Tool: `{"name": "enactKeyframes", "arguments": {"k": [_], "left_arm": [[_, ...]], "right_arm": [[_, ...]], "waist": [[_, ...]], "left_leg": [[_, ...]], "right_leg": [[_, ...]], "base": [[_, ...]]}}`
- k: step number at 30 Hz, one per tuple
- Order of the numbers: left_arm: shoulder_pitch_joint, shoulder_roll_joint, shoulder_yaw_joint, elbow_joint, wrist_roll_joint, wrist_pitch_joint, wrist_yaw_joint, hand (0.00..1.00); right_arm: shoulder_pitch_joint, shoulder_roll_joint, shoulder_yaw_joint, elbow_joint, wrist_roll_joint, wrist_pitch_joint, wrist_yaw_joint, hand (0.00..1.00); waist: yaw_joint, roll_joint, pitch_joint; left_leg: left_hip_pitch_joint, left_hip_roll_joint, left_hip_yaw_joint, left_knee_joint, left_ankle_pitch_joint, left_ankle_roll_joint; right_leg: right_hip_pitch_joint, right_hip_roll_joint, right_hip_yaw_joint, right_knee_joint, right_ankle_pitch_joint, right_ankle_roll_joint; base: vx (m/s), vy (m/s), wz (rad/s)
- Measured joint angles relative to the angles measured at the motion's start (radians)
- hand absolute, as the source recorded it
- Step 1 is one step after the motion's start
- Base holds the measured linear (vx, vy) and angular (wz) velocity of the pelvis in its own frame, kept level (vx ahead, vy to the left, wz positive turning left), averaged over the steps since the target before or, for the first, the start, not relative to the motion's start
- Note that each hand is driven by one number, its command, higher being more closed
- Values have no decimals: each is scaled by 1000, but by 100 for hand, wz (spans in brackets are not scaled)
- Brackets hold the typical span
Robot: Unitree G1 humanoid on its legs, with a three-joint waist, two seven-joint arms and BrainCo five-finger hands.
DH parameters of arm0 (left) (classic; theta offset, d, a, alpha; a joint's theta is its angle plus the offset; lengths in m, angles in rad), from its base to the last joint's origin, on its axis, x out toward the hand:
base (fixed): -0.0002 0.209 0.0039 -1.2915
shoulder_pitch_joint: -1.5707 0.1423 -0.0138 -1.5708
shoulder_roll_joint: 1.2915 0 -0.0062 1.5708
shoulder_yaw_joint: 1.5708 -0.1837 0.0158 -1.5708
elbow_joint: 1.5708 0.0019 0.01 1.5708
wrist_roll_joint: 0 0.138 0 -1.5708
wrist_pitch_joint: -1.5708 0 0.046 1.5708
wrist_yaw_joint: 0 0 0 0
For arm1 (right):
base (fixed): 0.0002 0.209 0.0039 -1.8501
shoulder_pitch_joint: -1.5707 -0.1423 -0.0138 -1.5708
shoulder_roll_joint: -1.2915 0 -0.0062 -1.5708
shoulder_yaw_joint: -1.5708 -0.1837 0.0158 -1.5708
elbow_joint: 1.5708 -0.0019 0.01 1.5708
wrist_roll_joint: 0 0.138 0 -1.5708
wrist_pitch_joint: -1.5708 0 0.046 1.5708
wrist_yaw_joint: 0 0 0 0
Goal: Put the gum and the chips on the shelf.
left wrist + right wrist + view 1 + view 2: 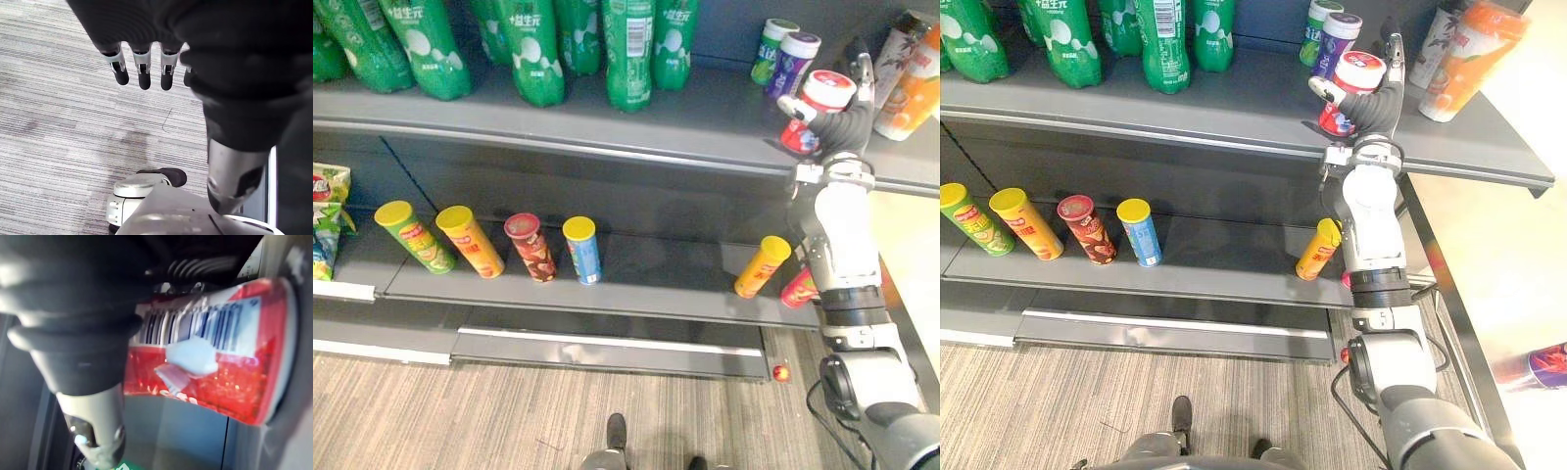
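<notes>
A red gum bottle (818,106) with a white lid is in my right hand (843,125), whose thumb and fingers curl round it. It is tilted, just above the right part of the upper shelf (607,127); in the right wrist view the bottle (210,352) lies against the palm. On the lower shelf (646,294), a yellow chips can (762,265) and a red chips can (800,288) lean beside my right forearm, the red one partly hidden by it. My left hand (142,68) hangs over the carpet, fingers straight and empty.
Green and purple gum bottles (784,56) stand behind the held one. Green soda bottles (533,44) fill the upper shelf's left, juice bottles (915,83) its right end. Several chips cans (470,240) lean on the lower shelf. A small red ball (780,372) lies on the floor.
</notes>
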Motion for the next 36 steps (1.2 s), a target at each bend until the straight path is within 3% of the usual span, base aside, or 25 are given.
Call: {"name": "enactKeyframes", "arguments": {"k": [10, 16, 24, 36], "left_arm": [[-3, 0, 0, -2, 2, 0, 0, 0], [2, -1, 0, -30, 12, 0, -2, 0], [4, -2, 1, -37, 21, -1, 1, 0], [2, -5, 11, -38, 21, -1, 8, 0]], "right_arm": [[10, 1, -1, -17, -4, -3, 4, 0], [65, 5, 3, -86, -126, -14, 17, 0], [100, 31, -6, -132, -256, -20, -80, 0], [20, 5, -128, -209, -263, -31, -193, 0]], "waist": [[-1, 0, 0], [1, -1, 0], [2, 1, 0], [12, 2, -1]], "left_leg": [[2, 0, 2, 0, 0, -1], [6, 0, 2, 0, 0, -2], [20, 3, 2, 0, -2, -4], [23, 2, -8, 0, 0, -4]], "right_leg": [[1, 0, 1, 0, 0, 0], [5, 0, 1, 1, 6, 9], [19, 3, 1, 1, 6, 9], [27, 3, -11, 0, 6, 9]], "base": [[10, 0, 0], [0, 0, 0], [0, 0, 0], [13, -2, 1]]}}
